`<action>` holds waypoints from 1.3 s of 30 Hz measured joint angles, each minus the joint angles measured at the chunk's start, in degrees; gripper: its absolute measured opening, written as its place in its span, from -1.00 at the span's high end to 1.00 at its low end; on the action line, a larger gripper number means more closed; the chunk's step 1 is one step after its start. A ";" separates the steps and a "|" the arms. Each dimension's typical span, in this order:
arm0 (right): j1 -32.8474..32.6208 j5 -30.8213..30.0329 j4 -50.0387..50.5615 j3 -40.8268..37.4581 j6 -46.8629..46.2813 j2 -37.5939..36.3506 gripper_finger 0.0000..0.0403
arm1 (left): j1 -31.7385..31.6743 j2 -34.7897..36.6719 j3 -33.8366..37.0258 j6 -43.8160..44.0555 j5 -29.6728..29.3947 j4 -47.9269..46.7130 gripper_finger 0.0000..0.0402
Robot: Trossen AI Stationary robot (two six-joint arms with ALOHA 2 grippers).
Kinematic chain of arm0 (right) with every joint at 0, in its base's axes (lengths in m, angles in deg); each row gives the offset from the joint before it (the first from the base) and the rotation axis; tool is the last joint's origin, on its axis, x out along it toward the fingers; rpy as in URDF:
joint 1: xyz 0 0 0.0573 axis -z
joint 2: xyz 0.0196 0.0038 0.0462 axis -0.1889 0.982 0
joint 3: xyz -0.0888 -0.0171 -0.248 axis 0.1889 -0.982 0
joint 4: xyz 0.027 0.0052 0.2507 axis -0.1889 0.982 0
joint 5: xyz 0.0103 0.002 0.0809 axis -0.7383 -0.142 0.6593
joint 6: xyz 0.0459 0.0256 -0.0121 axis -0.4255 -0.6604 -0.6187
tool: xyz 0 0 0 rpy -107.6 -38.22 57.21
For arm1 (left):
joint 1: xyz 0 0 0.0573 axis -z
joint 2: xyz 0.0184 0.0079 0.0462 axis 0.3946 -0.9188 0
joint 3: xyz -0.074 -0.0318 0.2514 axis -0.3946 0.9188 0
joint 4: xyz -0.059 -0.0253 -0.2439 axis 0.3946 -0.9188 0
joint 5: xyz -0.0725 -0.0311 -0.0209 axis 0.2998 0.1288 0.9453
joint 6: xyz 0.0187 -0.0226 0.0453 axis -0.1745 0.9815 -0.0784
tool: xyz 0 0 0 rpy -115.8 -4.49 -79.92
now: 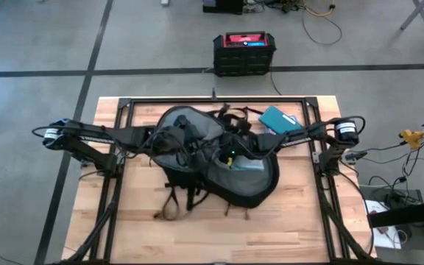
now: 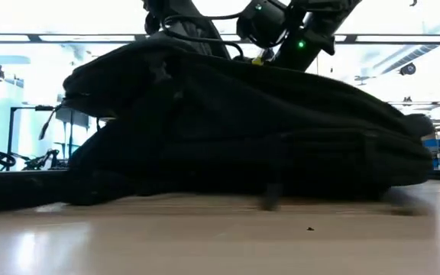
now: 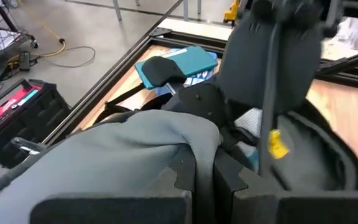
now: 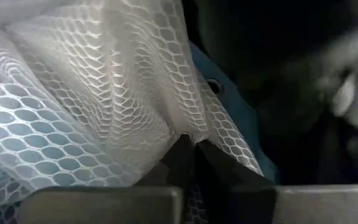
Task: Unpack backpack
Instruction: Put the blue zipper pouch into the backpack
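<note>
A: High view: where is the backpack point(image 1: 219, 158)?

B: At frame centre, lying open on a wooden table point(image 1: 285, 228). The left gripper point(image 3: 213, 180) has its fingers together, pinching the grey lining point(image 3: 123, 146) at the opening. The right gripper point(image 4: 191, 152) is inside the bag, its tips nipping white mesh point(image 4: 73, 81).

A: How will it handle?

B: Probably soft and floppy, sagging when lifted; fabric folds seem the surest hold.

A: Room to move?

B: A teal pouch point(image 1: 280, 120) sits upper right of centre. Bare wood fills the lower frame, but straps point(image 1: 175, 202) trail there.
</note>
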 joint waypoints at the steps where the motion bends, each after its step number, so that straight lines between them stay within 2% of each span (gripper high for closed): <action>1: 0.02 1.34 0.92 0.62 0.70 -0.77 0.67 | -0.29 -0.15 0.00 0.00 -0.05 -0.02 1.00; 4: -0.03 5.39 2.67 2.40 3.17 -3.89 0.41 | -1.22 -0.26 0.29 0.00 -0.06 -0.29 1.00; 9: -0.07 15.39 11.46 4.02 5.02 -10.79 0.03 | -1.98 -0.23 1.04 0.02 -0.51 -0.85 1.00; 11: -0.19 17.28 15.45 4.62 5.11 -14.30 -0.06 | -2.01 -0.54 1.28 0.05 -1.40 -1.18 1.00; 14: -0.25 16.78 23.56 4.49 3.60 -19.39 -0.15 | -2.04 -0.79 1.66 0.33 -3.34 -4.10 1.00; 21: -0.09 10.99 38.58 0.96 -5.03 -28.96 -0.19 | -2.90 -0.78 1.70 4.20 -13.89 -17.19 1.00; 26: 0.94 10.42 40.23 -6.02 -7.75 -33.42 -0.13 | -4.88 0.23 1.83 8.97 -23.73 -29.28 1.00; 28: 2.41 9.70 39.90 -9.20 -9.07 -34.65 -0.11 | -5.88 1.05 1.90 10.73 -25.89 -31.41 1.00; 33: 9.41 3.16 35.15 -16.84 -14.75 -35.41 -0.07 | -6.44 2.54 1.92 9.70 -24.43 -28.78 0.90; 37: 20.26 8.91 31.76 -20.95 -18.06 -34.20 -0.09 | -6.44 3.11 1.17 7.74 -20.84 -29.43 0.68; 39: 25.76 9.46 30.08 -22.10 -19.38 -33.75 -0.11 | -6.42 3.47 0.21 7.83 -18.87 -30.55 0.54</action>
